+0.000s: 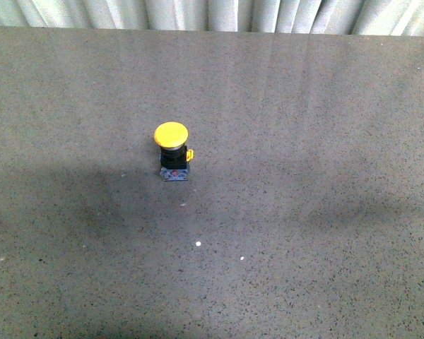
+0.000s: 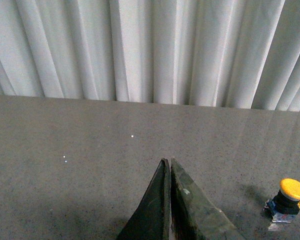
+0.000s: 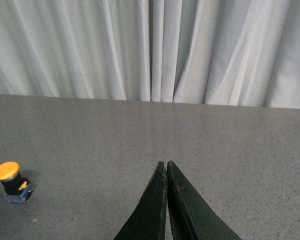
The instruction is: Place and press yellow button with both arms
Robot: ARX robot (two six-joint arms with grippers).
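Right now, from my body camera, the small push-button switch with a round yellow-orange cap, black body and blue-grey base point(image 1: 172, 151) stands upright on the speckled grey tabletop point(image 1: 304, 233), a little left of the middle, with its yellow side tab pointing to my right. Neither of my arms shows in that view. Pale pleated curtains point(image 1: 212, 14) hang along the table's far edge.

Through my left wrist camera, my left gripper point(image 2: 168, 162) has its flat black fingers pressed together at the tips, holding nothing, and the switch point(image 2: 288, 200) sits well apart from them on the table.

Through my right wrist camera, my right gripper point(image 3: 165, 164) is likewise closed tip to tip and empty, with the switch point(image 3: 11, 181) well away on the table.
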